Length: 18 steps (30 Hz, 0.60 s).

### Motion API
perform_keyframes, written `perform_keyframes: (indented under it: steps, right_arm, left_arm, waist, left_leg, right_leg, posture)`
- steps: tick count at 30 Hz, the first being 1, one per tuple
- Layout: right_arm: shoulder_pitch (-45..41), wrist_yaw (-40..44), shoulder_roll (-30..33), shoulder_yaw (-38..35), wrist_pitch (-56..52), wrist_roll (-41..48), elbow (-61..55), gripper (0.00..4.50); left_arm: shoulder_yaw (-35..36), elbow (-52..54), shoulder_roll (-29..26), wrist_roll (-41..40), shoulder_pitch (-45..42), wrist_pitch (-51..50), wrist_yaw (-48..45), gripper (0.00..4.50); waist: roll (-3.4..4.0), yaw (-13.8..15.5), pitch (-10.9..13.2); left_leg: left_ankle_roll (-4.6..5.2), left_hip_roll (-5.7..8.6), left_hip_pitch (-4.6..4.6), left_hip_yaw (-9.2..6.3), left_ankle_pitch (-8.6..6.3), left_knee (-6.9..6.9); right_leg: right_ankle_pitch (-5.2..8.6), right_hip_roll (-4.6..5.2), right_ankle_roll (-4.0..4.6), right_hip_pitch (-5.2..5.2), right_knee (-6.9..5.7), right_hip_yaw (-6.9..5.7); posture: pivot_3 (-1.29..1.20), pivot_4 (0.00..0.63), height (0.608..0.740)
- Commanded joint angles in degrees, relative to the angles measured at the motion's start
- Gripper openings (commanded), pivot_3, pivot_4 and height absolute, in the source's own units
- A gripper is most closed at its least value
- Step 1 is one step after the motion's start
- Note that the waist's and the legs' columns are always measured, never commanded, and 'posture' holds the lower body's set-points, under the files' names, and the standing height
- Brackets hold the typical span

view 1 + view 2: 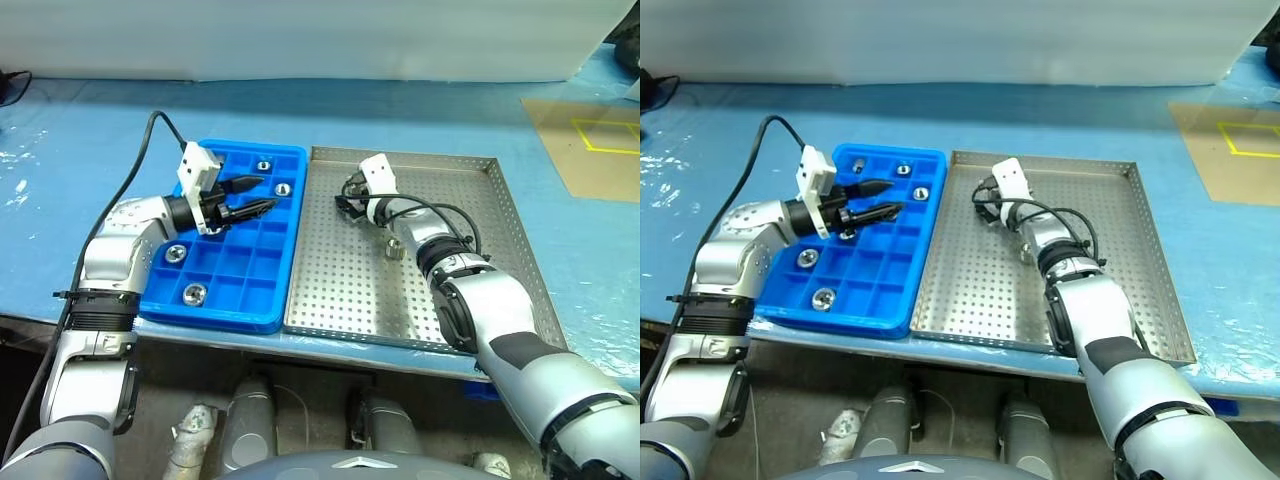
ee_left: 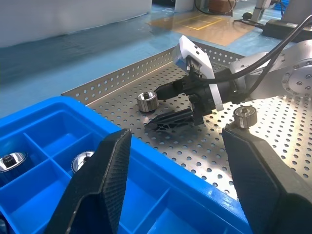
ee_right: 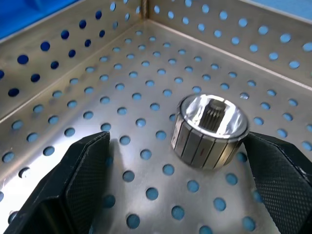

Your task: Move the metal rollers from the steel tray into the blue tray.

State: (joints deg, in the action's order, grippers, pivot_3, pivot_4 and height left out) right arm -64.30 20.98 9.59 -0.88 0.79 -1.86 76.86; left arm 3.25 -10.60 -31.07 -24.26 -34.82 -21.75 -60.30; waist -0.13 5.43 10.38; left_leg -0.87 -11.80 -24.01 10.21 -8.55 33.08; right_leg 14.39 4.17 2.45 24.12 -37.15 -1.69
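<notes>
Right gripper [image 3: 170, 180] spread wide, low over steel tray [image 1: 470, 300], roller [image 3: 209, 130] between fingers; left gripper [image 1: 258, 195] half-open, empty, above blue tray [image 1: 240, 310].

I count two metal rollers on the steel tray [image 1: 440, 290]: one [image 2: 146, 101] and another [image 2: 245, 116]. In the blue tray [image 1: 240, 290] I count six. One steel tray, one blue tray, my two pincers
</notes>
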Motion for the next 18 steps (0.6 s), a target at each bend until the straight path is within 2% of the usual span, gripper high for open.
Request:
perform_keyframes:
  steps: [1,4,18]
  right_arm:
    - [-0.3,-0.7,0.0,-2.0,0.2,0.5,-0.6,3.88]
    - [-0.3,-2.0,0.2,-2.3,-0.1,0.0,-0.6,2.88]
    - [-0.9,-3.9,-0.4,-3.6,0.9,-0.3,-0.8,2.88]
  left_arm:
    - [0.1,2.6,-0.5,-0.4,-0.1,0.0,-0.1,3.15]
    - [-0.2,2.1,-0.7,0.0,0.0,0.5,-0.2,3.15]
    - [-0.5,1.7,-0.5,0.3,-0.1,0.7,-0.1,3.15]
  waist:
    - [0.0,0.0,0.0]
    - [0.0,0.0,0.0]
    - [0.0,0.0,0.0]
  left_leg:
    - [0.0,0.0,0.0,0.0,0.0,0.0]
    - [-0.01,0.0,0.0,0.0,0.01,0.0]
    - [-0.02,0.0,0.0,0.01,0.01,0.0]
  right_leg:
    - [0.0,0.0,0.0,0.0,-0.01,0.0]
    - [0.0,0.0,0.0,0.01,-0.01,0.0]
    - [0.0,0.0,0.0,0.02,-0.01,0.0]
  posture:
    - [0.04,0.15,0.74]
    - [0.03,0.15,0.74]
    - [0.03,0.15,0.74]
